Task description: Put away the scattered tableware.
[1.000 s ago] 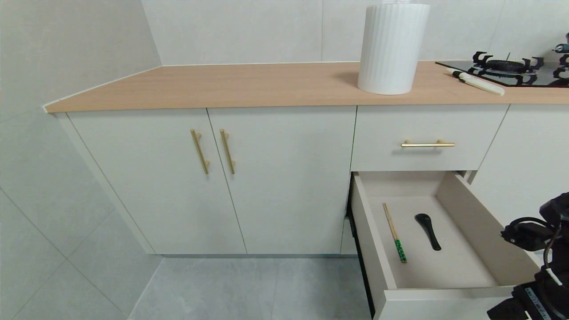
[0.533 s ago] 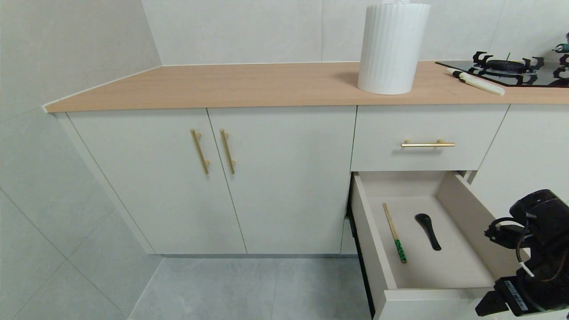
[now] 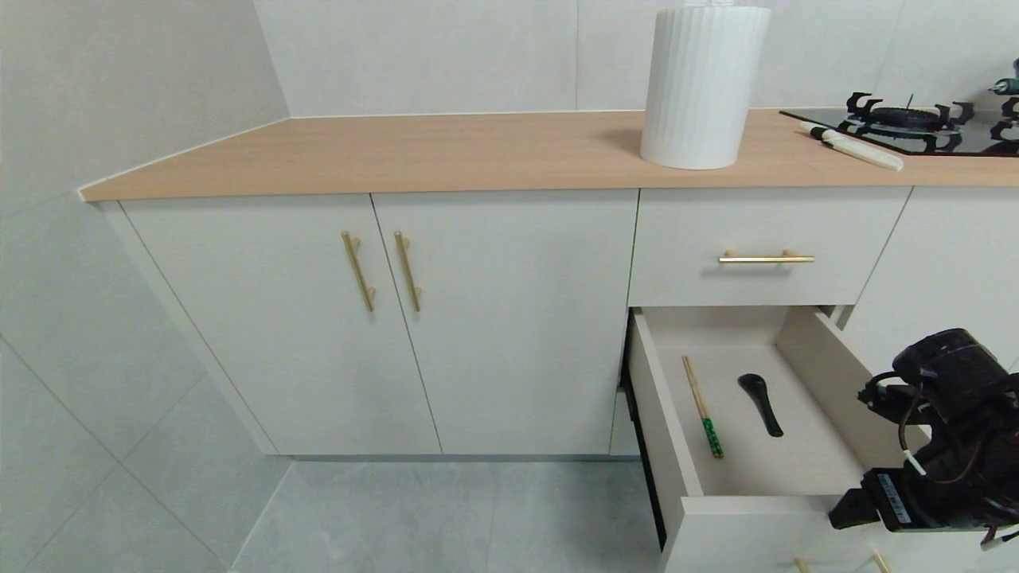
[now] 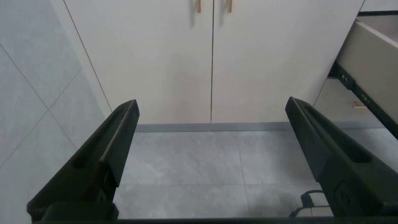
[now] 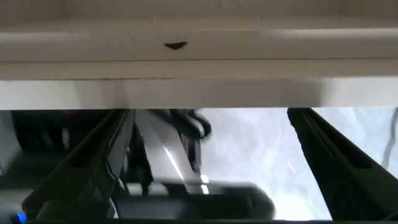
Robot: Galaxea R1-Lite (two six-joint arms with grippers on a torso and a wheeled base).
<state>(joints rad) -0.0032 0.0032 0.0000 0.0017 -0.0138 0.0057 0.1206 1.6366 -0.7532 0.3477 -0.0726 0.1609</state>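
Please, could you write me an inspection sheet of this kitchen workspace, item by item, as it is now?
Surface: wooden countertop above closed cabinet doors.
Job's things: chopsticks and black spoon lie apart inside the open drawer.
Clutter: white ribbed container on the countertop; knife at the edge of the stove.
Grippers: left gripper open, above the floor; right gripper open, close to the drawer's front.
Cables: black cable looped on the right arm.
Surroundings: tiled wall, grey tiled floor.
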